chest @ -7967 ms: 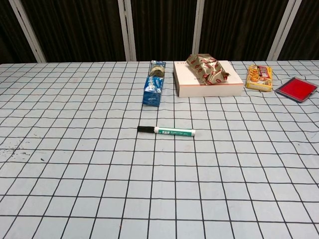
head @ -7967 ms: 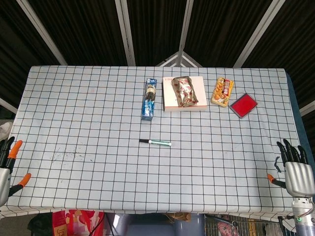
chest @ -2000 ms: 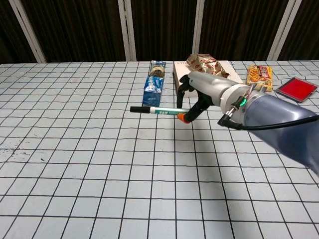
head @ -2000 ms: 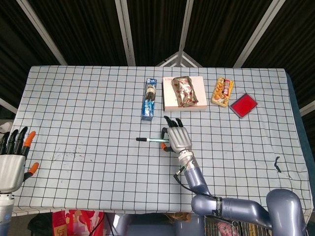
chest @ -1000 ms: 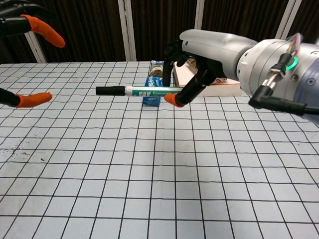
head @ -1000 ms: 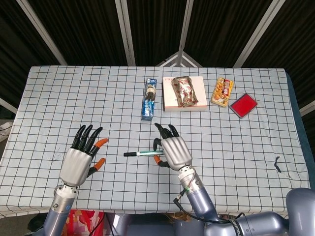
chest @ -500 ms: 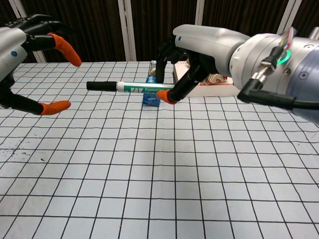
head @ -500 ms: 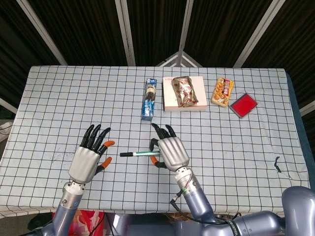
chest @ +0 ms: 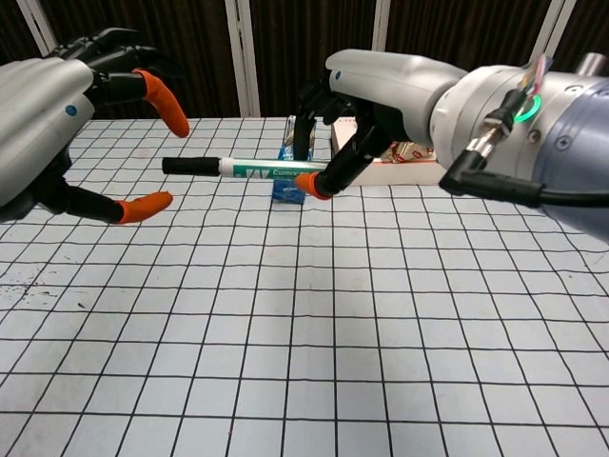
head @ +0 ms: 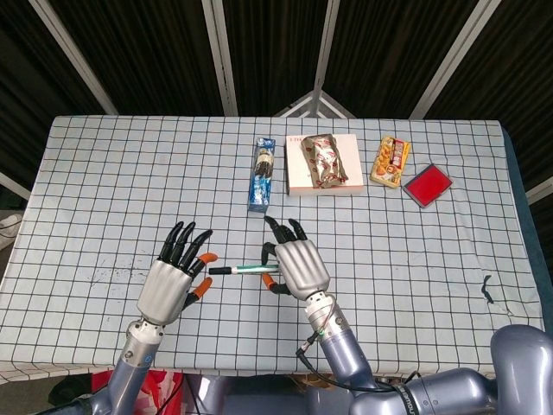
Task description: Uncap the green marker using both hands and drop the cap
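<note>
One robot hand [chest: 57, 133] nearer (left) marker [chest: 257, 168]

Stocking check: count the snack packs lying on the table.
3, all along the far edge: blue cookie sleeve, foil pack on the white box, orange pack beside the red pad. None appear hidden.

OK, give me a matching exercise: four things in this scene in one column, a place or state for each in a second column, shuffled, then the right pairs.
Things:
1. green marker
2. left robot hand
3. red stamp pad
4. snack bag

Places or states:
A. lying on the pink box
B. open, fingers spread near the black cap
C. at the table's far right
D. held off the table by the right robot hand

Pairs: 1-D, 2-B, 3-C, 4-A
</note>
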Robot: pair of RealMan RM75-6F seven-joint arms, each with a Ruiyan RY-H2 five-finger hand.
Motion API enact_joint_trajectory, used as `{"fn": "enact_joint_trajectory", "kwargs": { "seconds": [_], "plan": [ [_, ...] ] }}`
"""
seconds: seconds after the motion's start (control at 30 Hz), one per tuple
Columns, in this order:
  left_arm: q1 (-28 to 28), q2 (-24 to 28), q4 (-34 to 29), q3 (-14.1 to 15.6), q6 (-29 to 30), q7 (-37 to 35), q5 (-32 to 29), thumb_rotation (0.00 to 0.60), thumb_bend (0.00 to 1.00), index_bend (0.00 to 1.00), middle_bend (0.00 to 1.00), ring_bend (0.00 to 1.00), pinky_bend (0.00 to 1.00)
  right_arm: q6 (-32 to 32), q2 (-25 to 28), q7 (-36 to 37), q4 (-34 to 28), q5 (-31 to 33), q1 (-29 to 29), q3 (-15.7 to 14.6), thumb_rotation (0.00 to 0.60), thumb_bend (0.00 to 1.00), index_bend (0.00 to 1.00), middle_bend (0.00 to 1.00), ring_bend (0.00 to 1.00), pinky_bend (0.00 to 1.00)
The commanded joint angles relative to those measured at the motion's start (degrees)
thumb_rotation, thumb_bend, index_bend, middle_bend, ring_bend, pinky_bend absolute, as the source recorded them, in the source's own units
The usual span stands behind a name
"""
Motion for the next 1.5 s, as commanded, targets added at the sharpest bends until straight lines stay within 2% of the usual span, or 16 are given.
{"fn": "enact_joint_trajectory", "kwargs": {
  "seconds": [0.03,0.6,1.5],
  "plan": [
    [-0.3,-0.4,0.3,0.0,-0.1,0.1,0.0,0.600,0.33,0.44,0.17,0.00,0.00,0.0,0.2,0.2,-0.1,-0.1,0.0,-0.2,0.600,0.47,0.64,0.08,0.16,0.06],
    [-2.3,-4.1,3.4,-0.1,0.4,-0.2,0.7,0.600,0.40,0.51,0.20,0.00,0.00,-0.5,1.7,2.4,-0.4,-0.6,-0.5,-1.0,0.600,0.47,0.64,0.08,0.16,0.07],
    [-3.1,-5.0,5.1,-0.3,2.2,-1.4,0.1,0.600,0.42,0.55,0.22,0.00,0.00,-0.7,2.6,4.2,-0.7,-1.0,-0.8,-1.6,0.600,0.48,0.64,0.08,0.16,0.07]
  ]
}}
